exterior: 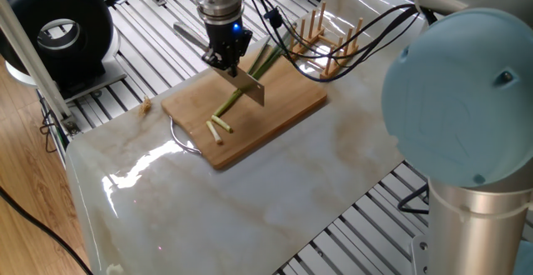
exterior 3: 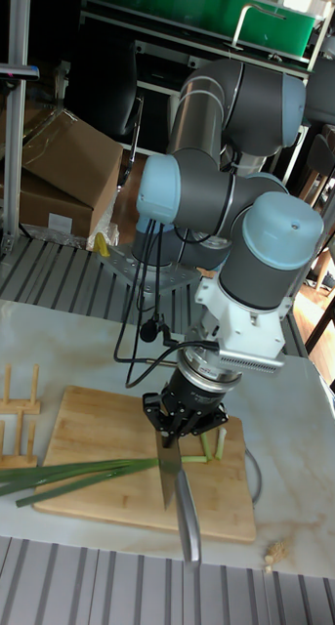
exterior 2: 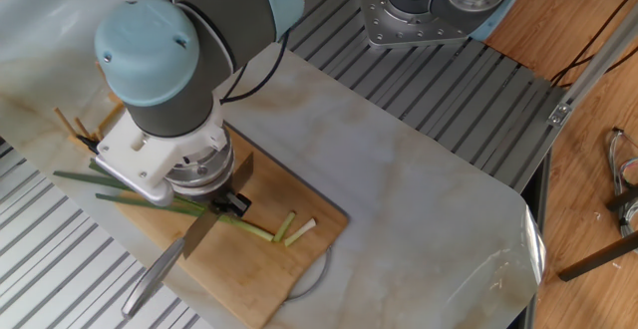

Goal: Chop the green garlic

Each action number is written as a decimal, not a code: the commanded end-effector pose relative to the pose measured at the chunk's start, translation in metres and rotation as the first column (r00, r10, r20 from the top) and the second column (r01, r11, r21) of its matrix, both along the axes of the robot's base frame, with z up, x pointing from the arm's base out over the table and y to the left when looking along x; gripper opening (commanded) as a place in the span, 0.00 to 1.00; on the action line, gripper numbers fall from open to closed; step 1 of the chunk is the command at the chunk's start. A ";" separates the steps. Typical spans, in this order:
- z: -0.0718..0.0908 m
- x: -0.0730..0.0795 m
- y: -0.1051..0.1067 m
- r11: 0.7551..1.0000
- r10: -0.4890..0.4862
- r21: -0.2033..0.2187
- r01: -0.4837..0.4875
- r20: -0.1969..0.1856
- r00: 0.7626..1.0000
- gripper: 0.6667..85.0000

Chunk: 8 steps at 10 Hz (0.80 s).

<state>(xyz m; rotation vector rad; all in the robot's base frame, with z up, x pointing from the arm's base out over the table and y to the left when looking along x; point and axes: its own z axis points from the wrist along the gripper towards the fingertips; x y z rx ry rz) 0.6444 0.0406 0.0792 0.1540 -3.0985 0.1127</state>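
Note:
The green garlic (exterior: 236, 97) lies slantwise on the wooden cutting board (exterior: 283, 112), its dark leaves running off the board toward the peg rack. Two short cut pieces (exterior: 218, 126) lie near its pale end. My gripper (exterior: 226, 56) is shut on a knife (exterior: 251, 89), whose blade stands across the stalk partway along it. In the other fixed view the gripper (exterior 2: 232, 205) holds the knife (exterior 2: 212, 224) over the garlic (exterior 2: 150, 205), with the pieces (exterior 2: 294, 229) to the right on the board (exterior 2: 249, 274). The tall fixed view shows the gripper (exterior 3: 178, 427), knife blade (exterior 3: 169, 475), garlic (exterior 3: 79, 475) and board (exterior 3: 99, 420).
A wooden peg rack (exterior: 321, 40) stands just beyond the board, also seen as the rack (exterior 2: 85, 120) at the far left. A black round device (exterior: 62, 27) sits at the left edge. Black cables (exterior: 333, 54) hang over the rack. A small crumb (exterior: 146, 103) lies left of the board.

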 end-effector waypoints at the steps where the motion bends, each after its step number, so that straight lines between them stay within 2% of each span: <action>1: -0.005 -0.001 -0.001 1.000 -0.002 0.017 0.002 -0.001 1.000 0.01; 5: -0.012 -0.003 0.009 1.000 -0.020 0.024 0.020 -0.002 1.000 0.01; 8: -0.013 -0.002 0.019 0.999 -0.029 0.045 0.029 0.001 1.000 0.01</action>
